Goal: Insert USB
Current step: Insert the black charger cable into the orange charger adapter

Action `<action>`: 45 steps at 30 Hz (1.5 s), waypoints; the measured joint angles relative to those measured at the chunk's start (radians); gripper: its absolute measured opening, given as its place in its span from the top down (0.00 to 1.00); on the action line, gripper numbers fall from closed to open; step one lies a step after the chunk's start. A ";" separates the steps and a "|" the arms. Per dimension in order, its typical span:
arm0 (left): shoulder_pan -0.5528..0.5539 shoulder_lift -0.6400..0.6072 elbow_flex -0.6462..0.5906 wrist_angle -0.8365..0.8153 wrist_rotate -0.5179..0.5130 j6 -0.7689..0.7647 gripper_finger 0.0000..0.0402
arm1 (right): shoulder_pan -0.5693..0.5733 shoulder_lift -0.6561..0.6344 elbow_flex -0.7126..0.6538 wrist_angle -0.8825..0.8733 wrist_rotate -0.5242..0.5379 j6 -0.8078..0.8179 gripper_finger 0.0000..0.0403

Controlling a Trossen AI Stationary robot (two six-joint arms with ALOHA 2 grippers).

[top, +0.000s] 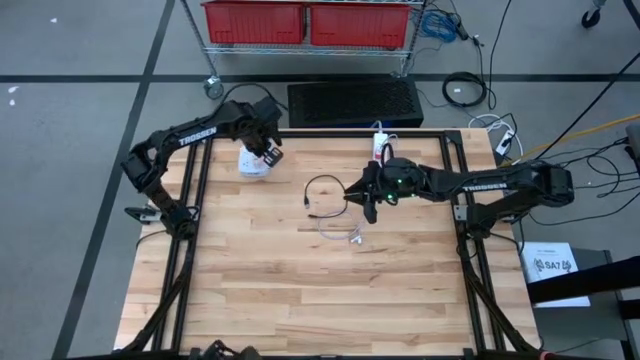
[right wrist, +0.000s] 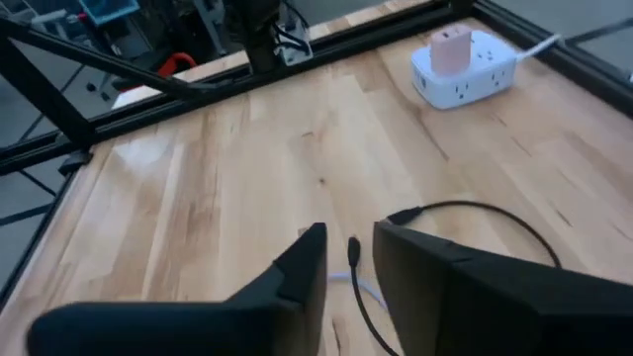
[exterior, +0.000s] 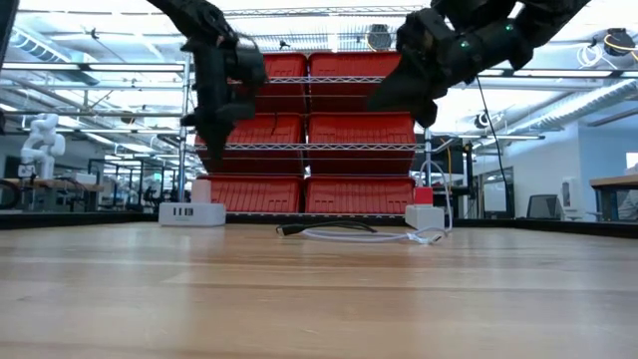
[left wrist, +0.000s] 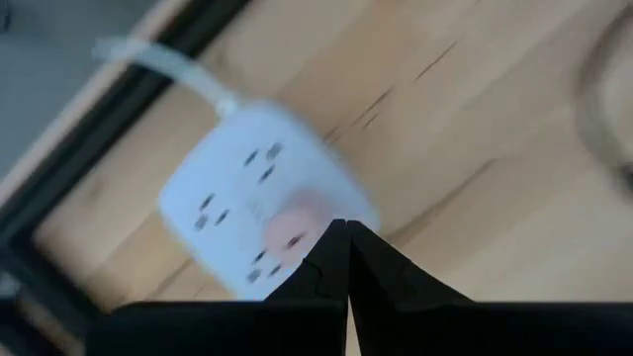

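The left gripper (top: 268, 152), jaws clenched, hovers over the white power strip (top: 254, 163) far left. The right gripper (top: 366, 205), jaws released, hangs above the USB cable (top: 322, 200) mid-desk.

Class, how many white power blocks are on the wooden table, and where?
2. One white power block lies far left, under the left claw; the other, red-topped, sits mid far edge. None seems hidden.

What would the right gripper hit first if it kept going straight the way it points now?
Probably the black cable on the table: the right gripper is open, with the cable's plug end showing between its fingers. How far above it hangs is unclear.
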 joint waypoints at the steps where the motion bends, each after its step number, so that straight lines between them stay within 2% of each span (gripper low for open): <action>1: -0.008 -0.015 0.000 0.023 0.011 0.000 0.99 | -0.001 0.011 0.000 0.011 -0.001 0.002 0.78; 4: -0.036 -0.062 -0.006 0.104 0.020 -0.007 0.99 | -0.004 0.039 0.000 0.047 -0.011 0.012 0.75; 9: -0.092 -0.160 -0.085 0.318 0.080 -0.039 0.99 | -0.012 0.106 0.001 0.128 -0.094 0.087 0.75; 17: -0.183 -0.320 -0.382 0.752 0.140 -0.139 0.99 | -0.012 0.263 0.007 0.252 -0.106 0.202 0.75; 22: -0.242 -0.415 -0.575 0.950 0.140 -0.234 0.99 | -0.012 0.345 0.085 0.232 -0.103 0.146 0.72; 28: -0.316 -0.514 -0.715 0.971 0.139 -0.302 0.99 | -0.035 0.497 0.279 0.014 -0.099 0.024 0.74; 36: -0.395 -0.544 -0.785 0.932 0.135 -0.392 0.99 | -0.052 0.747 0.516 -0.135 -0.022 0.010 0.85; 40: -0.414 -0.542 -0.794 0.861 0.065 -0.433 0.99 | -0.054 0.840 0.609 -0.209 0.018 0.030 0.90; 45: -0.419 -0.536 -0.798 0.788 -0.011 -0.483 0.99 | -0.044 0.909 0.692 -0.212 -0.010 0.007 0.92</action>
